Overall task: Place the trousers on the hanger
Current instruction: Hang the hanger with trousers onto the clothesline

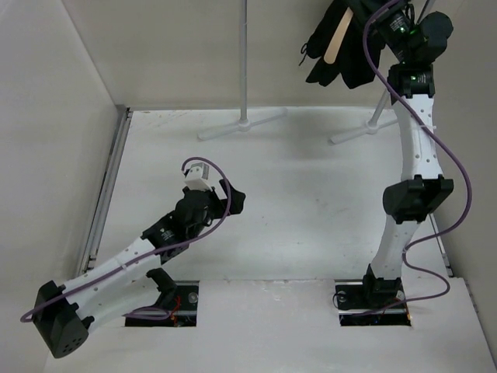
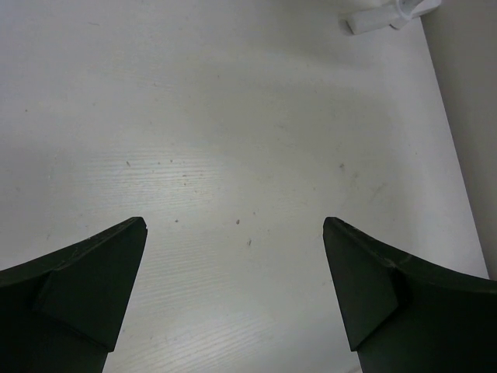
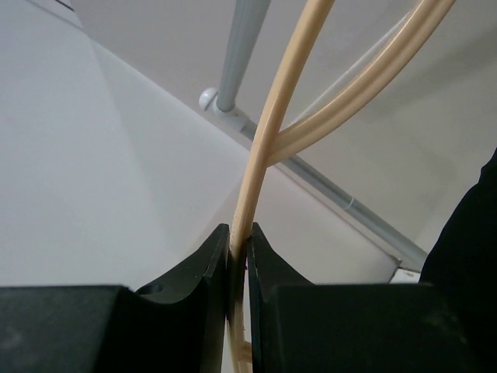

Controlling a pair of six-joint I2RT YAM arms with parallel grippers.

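Currently, largest first:

1. White table (image 1: pixel 311 202): nothing of the task lies on it.
2. White rack pole (image 1: pixel 243 62): stands upright at the far side, its feet splayed on the table. The wrist view shows it just behind the hanger.
3. Trousers (image 1: pixel 330 58): a bunched black mass hanging in the air at the far right, well above the table. They appear draped over the hanger, but how evenly the 2 legs balance cannot be told.
4. Hanger (image 3: pixel 268 132): pale wood, 2 slim limbs forking upward. From above, only a short tan strip shows against the fabric.
5. Right gripper (image 3: pixel 239 249): pinched nearly closed on 1 wooden limb just below the fork, both fingers touching the wood.
6. Left gripper (image 2: pixel 234 224): spread fully wide, holding nothing, low over bare table and well apart from the garment.

Risk assessment (judgement):
- The grip is a narrow pinch on smooth, rounded wood. The fabric's weight off to 1 side could twist the hanger in the jaws.
- Any tilt could let the trousers slide off the limb. The left gripper is too far away to catch them.
- The purple cable (image 1: pixel 373 70) loops beside the fabric. A swing could snag it.
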